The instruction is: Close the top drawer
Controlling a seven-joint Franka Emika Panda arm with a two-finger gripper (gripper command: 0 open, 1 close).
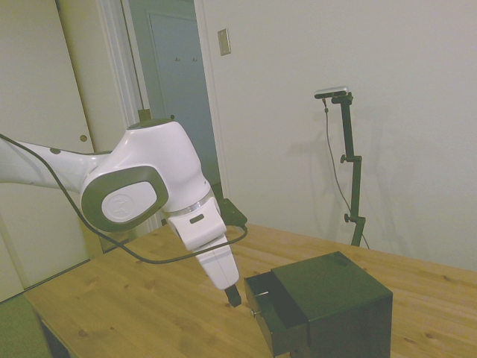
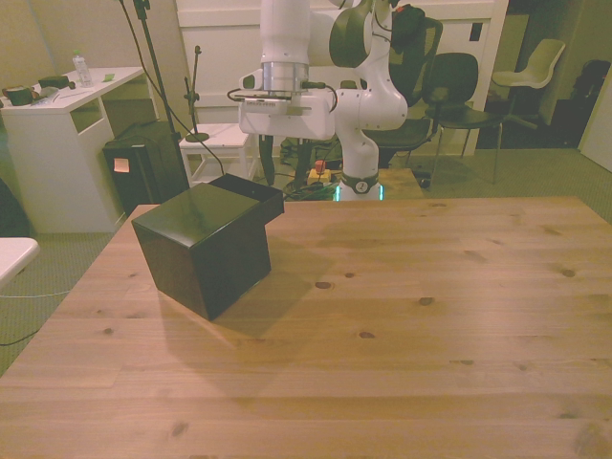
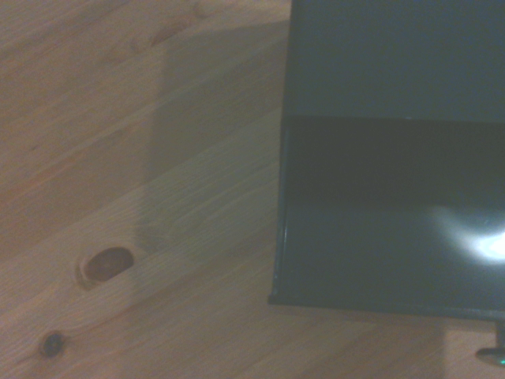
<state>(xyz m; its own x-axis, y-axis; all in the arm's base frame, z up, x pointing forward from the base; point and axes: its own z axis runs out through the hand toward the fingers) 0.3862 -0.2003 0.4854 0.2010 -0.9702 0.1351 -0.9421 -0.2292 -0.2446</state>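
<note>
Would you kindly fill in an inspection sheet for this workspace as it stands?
Surface: wooden table, knotty, bare apart from the cabinet.
Job's things: top drawer of the black cabinet stands pulled out; knob faces the arm.
Clutter: nothing seen on the table.
Grippers: gripper hangs just in front of the drawer, holding nothing; fingers unclear.
Cables: black cable loops under the wrist.
Surroundings: white desk, chairs, door.

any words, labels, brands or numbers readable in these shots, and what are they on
None can be read.
White robot arm: the round grey mark on its joint cover is a blurred emblem, with no legible letters.
Small black cube cabinet and its open top drawer: plain surfaces, no label.
Small orange tag on the black bin beside the white desk: too small to read.
</note>
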